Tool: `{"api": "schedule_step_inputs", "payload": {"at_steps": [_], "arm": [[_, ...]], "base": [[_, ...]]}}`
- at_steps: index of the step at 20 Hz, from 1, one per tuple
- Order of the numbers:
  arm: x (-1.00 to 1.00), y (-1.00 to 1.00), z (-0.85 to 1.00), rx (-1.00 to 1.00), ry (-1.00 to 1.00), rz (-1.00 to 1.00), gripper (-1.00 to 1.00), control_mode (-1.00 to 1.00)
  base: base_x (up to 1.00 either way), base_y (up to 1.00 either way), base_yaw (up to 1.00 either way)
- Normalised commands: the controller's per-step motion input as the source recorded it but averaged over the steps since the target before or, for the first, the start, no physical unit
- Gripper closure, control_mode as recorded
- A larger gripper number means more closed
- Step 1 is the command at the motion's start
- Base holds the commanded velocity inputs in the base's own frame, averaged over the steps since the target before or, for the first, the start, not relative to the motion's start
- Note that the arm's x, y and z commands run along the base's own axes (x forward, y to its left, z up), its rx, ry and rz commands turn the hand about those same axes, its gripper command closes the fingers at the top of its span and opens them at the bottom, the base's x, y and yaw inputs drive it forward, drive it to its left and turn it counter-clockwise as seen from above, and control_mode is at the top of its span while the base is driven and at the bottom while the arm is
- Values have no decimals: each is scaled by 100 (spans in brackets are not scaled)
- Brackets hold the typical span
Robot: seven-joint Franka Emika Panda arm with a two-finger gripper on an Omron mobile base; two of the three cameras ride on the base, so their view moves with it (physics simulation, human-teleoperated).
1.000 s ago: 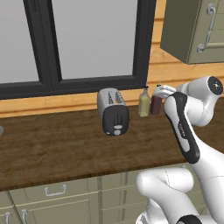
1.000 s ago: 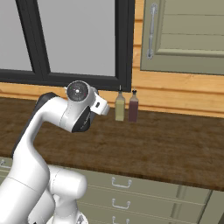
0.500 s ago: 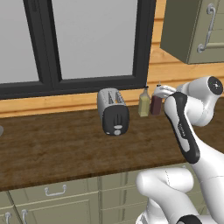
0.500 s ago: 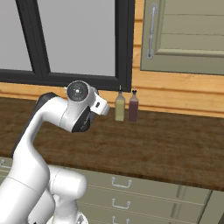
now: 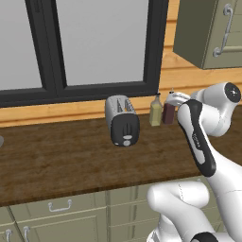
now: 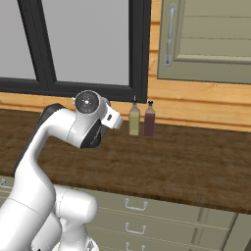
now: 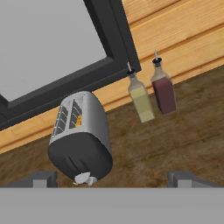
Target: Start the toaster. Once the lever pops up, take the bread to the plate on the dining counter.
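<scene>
Toaster [image 5: 122, 119], silver with a black end panel, stands near the middle of the left base view on the dark wood tabletop [image 5: 56, 160], close to the wall under the black-framed window [image 5: 94, 47]. In the hand view it sits at lower left, tilted by the camera's roll; a sliver of golden bread [image 7: 79, 120] shows in one slot, and the pale lever [image 7: 92, 180] sits at the bottom of the end panel beside the round dial [image 7: 82, 177]. Just right of the toaster stand an olive bottle [image 5: 155, 111] and a dark red bottle [image 5: 168, 112], side by side. The end effector [image 7: 111, 177] hangs apart from the toaster, fingers spread wide and released, grasping nothing.
</scene>
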Motion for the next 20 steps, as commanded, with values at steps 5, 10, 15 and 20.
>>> {"api": "schedule_step_inputs", "payload": {"at_steps": [5, 10, 15, 20], "arm": [[0, 0, 0, 0, 0, 0, -100, -100], [0, 0, 0, 0, 0, 0, -100, -100], [0, 0, 0, 0, 0, 0, -100, -100], [0, 0, 0, 0, 0, 0, -100, -100]], "base": [[0, 0, 0], [0, 0, 0], [0, 0, 0], [0, 0, 0]]}}
